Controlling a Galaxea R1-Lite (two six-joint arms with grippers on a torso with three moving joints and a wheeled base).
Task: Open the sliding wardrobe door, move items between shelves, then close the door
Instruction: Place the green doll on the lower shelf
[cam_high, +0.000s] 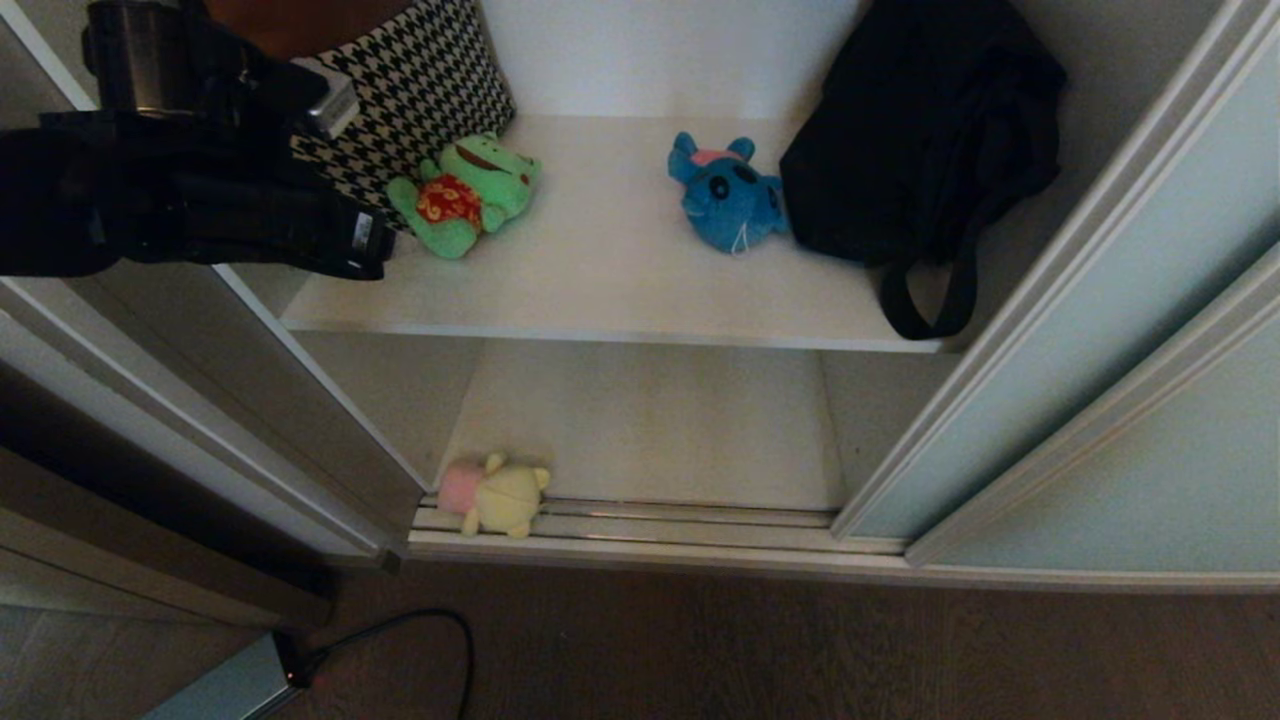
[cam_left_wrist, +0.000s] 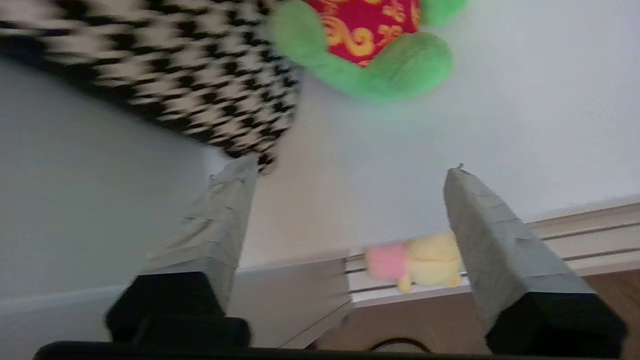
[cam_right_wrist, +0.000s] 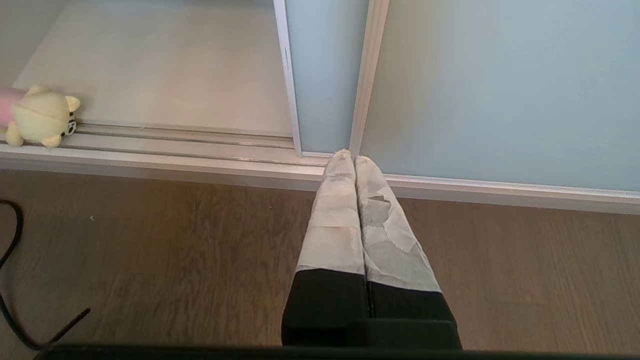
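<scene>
Left pincer gapes empty over the upper shelf — wardrobe door slid aside.

The left gripper stands wide apart, empty, above the shelf, framing a green plush and, lower, the yellow plush.

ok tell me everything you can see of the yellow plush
The yellow plush is a small pale yellow soft toy with stubby ears and limbs and a pink part at one end. It lies on its side on the door track at the front left of the lower shelf, apart from the other toys. No hand touches it.
</scene>
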